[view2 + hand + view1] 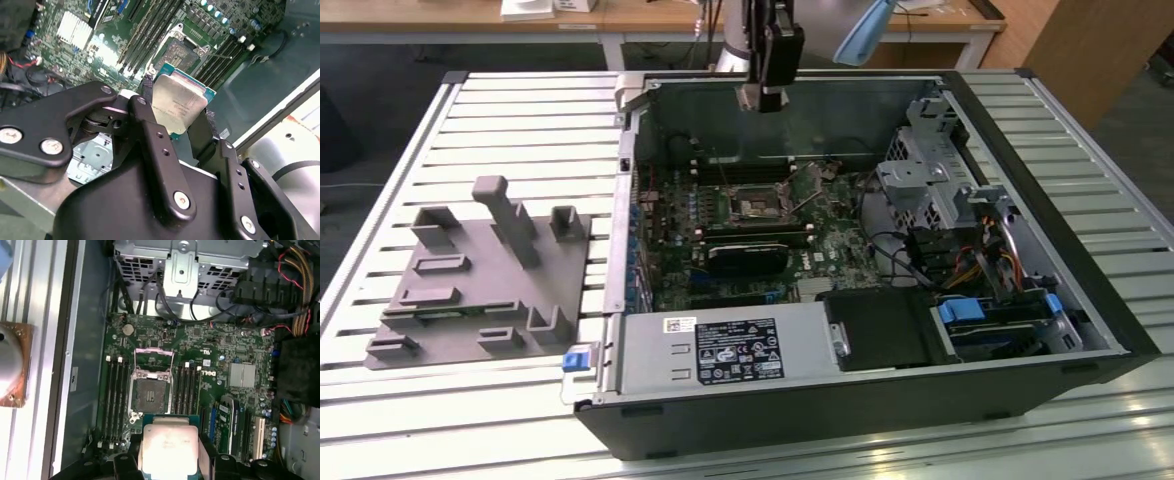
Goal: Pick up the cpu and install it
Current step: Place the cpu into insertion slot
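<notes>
Glare on cpu (pixel 168 447) top, table slats (pixel 520 110); case interior (pixel 854 110) shadowed.

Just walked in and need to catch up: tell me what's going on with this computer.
The arm's gripper is shut on the cpu, holding it by its edges over the open computer case. The socket on the motherboard has its metal frame lifted and sits empty, so the cpu is not yet installed.
</notes>
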Controlling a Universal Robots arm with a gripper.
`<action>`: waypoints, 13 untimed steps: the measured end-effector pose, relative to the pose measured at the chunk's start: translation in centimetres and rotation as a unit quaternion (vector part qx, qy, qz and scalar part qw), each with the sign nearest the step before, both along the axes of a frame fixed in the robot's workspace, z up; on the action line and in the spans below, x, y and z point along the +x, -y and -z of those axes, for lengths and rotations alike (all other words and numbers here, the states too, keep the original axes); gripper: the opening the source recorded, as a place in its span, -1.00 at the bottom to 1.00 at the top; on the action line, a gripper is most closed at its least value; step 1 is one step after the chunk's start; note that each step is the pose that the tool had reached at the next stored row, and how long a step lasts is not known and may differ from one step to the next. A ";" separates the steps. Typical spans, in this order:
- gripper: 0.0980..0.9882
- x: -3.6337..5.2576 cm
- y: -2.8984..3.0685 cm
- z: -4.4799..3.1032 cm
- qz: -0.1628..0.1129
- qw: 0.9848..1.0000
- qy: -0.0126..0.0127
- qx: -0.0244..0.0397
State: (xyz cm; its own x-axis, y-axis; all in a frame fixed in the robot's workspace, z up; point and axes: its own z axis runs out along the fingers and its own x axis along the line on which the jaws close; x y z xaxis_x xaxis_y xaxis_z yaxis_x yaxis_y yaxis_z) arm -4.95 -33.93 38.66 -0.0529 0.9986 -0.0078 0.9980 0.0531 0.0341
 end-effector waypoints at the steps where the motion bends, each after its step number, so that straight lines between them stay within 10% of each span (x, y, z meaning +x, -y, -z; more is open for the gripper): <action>1: -0.03 0.00 0.00 0.01 0.007 1.000 0.000 0.000; 13: -0.03 0.00 -0.03 0.10 0.088 0.996 0.000 0.000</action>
